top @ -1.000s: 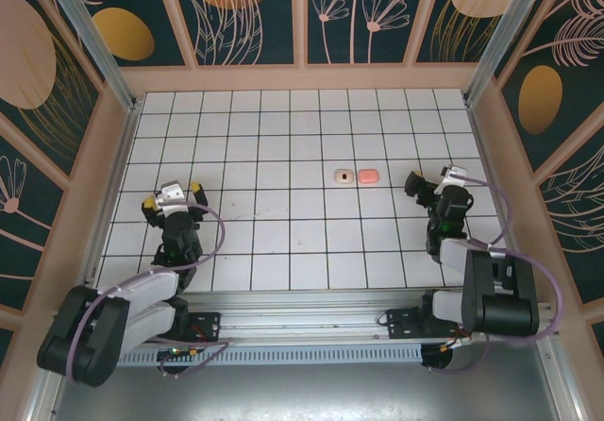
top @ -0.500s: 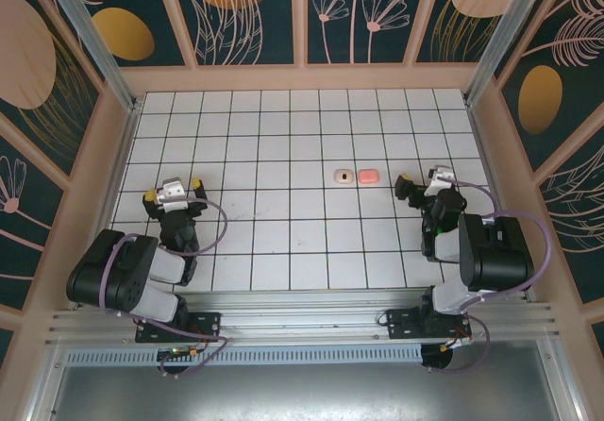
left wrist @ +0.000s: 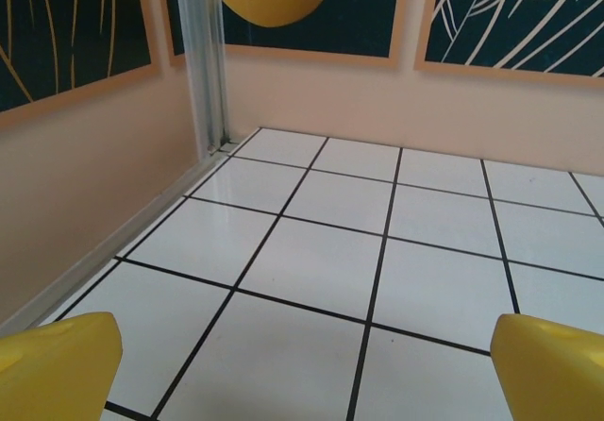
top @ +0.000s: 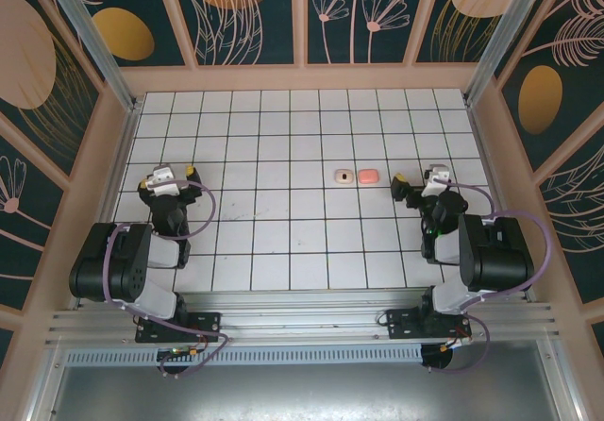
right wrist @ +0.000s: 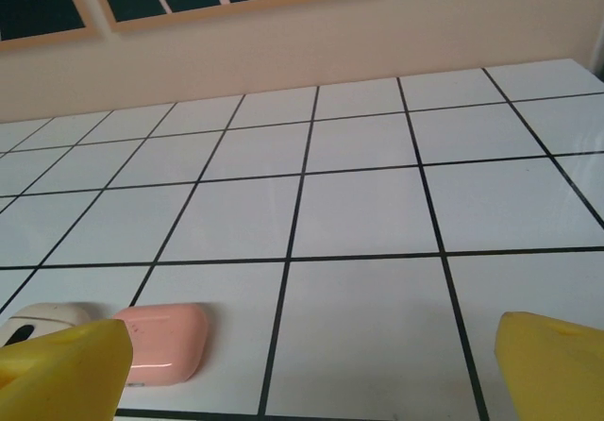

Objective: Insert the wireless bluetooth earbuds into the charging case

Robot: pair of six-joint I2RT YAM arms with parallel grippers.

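Over the white tiled table (top: 283, 242), top external view: the beige charging case (top: 345, 175) and the pink charging case (top: 369, 175) lie side by side slightly right of centre, beige on the left; whether they touch cannot be told. The pink case's long axis runs left to right across the table; the beige case looks nearly square and bears a dark spot on its upper face. The earbuds are too small to tell as separate pieces. The left gripper (top: 167, 176) stands near the table's left edge, well apart from both cases; the right gripper (top: 422, 183) stands near the pink case, on its right. Left wrist view: the left gripper (left wrist: 302, 374) faces the back wall, the corner post (left wrist: 203, 58) and the side wall (left wrist: 85, 185) off to the left, its two yellow fingers (left wrist: 58, 366) spread wide to the lower corners with tiles between them. Right wrist view: the right gripper (right wrist: 307, 369) has its fingers (right wrist: 552, 360) spread just as wide, pinching nothing; the pink case (right wrist: 162, 344) lies flat just beside the fingertip at the lower left of the view, long axis across the view, and the beige case (right wrist: 38, 315), partly hidden behind that fingertip, sits just beyond it.
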